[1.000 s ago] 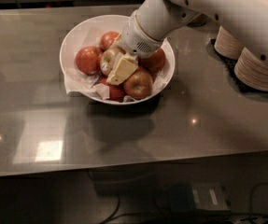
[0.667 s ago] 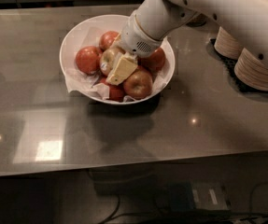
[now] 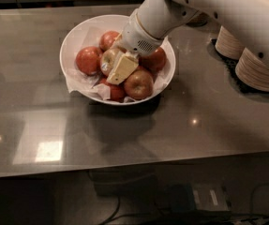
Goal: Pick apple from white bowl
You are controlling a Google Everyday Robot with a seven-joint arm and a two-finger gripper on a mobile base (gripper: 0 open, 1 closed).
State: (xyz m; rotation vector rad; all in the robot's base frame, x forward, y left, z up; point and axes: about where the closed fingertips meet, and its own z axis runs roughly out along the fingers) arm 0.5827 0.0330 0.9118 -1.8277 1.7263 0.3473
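The white bowl (image 3: pixel 72 37), lined with crumpled white paper, stands on the grey counter at centre left. It holds several apples. The pale yellow-green apple (image 3: pixel 107 61) lies in the middle of the bowl. Red apples lie around it: one on the left (image 3: pixel 87 59), one at the back (image 3: pixel 108 38), one on the right (image 3: pixel 154 60). A red-orange apple (image 3: pixel 139 84) lies at the front. My gripper (image 3: pixel 118 68) comes down from the upper right into the bowl and is right against the pale apple, covering its right side.
Two stacks of beige paper bowls (image 3: pixel 260 69) stand on the counter at the right, under my arm. The counter's front edge (image 3: pixel 134 165) runs across the lower part of the view. Cables and a box lie on the floor below.
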